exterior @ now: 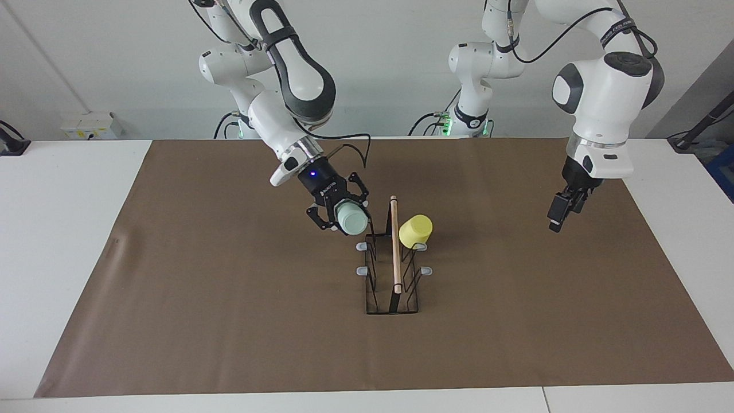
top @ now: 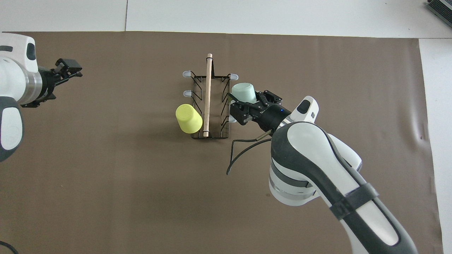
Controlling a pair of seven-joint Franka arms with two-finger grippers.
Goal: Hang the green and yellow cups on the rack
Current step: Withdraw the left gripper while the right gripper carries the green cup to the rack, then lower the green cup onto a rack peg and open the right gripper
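The rack (exterior: 394,246) (top: 208,95) stands mid-table, a black wire frame with a wooden rod and grey-tipped prongs. The yellow cup (exterior: 416,231) (top: 189,118) hangs tilted on the prong nearest the robots, on the side toward the left arm's end. My right gripper (exterior: 342,211) (top: 249,102) is shut on the green cup (exterior: 352,219) (top: 243,93), held tilted against the rack's side toward the right arm's end. There, seen from above, the cup covers the middle prong; whether it rests on it I cannot tell. My left gripper (exterior: 555,217) (top: 69,68) hangs open and empty over the mat toward the left arm's end.
A brown mat (exterior: 229,321) (top: 141,197) covers most of the white table (exterior: 57,229). A black cable (top: 243,151) loops from the right wrist over the mat, close to the rack's end nearest the robots.
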